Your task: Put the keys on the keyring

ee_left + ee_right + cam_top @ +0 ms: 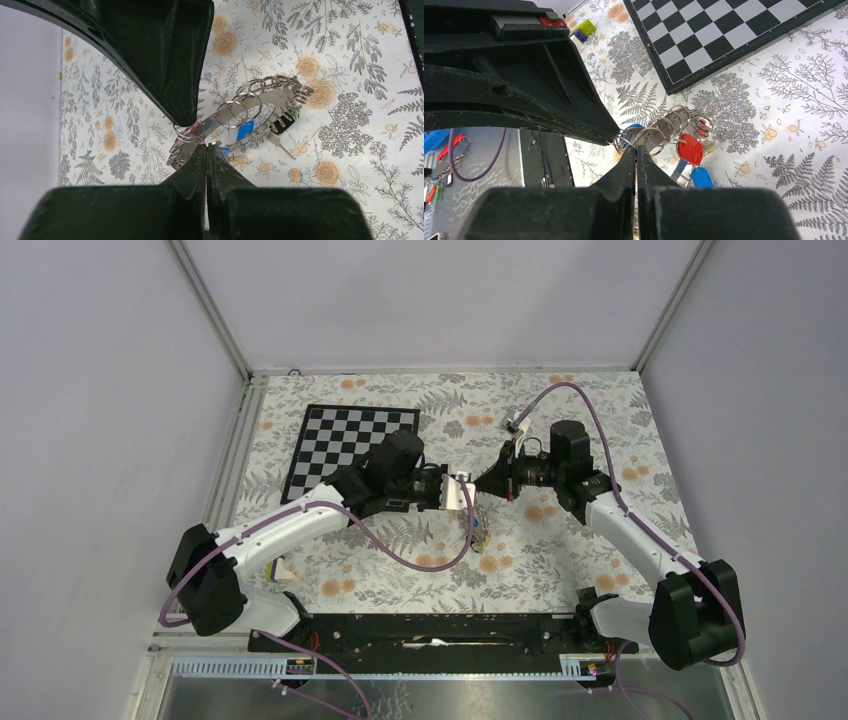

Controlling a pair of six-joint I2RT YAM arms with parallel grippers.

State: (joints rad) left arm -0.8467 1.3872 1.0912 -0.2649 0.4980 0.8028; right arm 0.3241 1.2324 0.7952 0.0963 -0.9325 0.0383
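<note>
The keyring [466, 498] is a grey metal loop strung with many small split rings, held up over the floral tablecloth between both grippers. Keys hang from it: blue heads [244, 131] and a black one [283, 125] in the left wrist view, and a red head [690, 148] and a blue one [700, 176] in the right wrist view. My left gripper [206, 146] is shut on the loop's [270, 90] near end, beside a cluster of small rings. My right gripper [636, 148] faces it tip to tip, shut on the ring bundle [669, 127].
A black-and-white chessboard [355, 443] lies at the back left, also seen in the right wrist view [724, 35]. Small coloured blocks [583, 28] sit near the left arm. Enclosure walls ring the table, and a black rail [430, 630] runs along the near edge.
</note>
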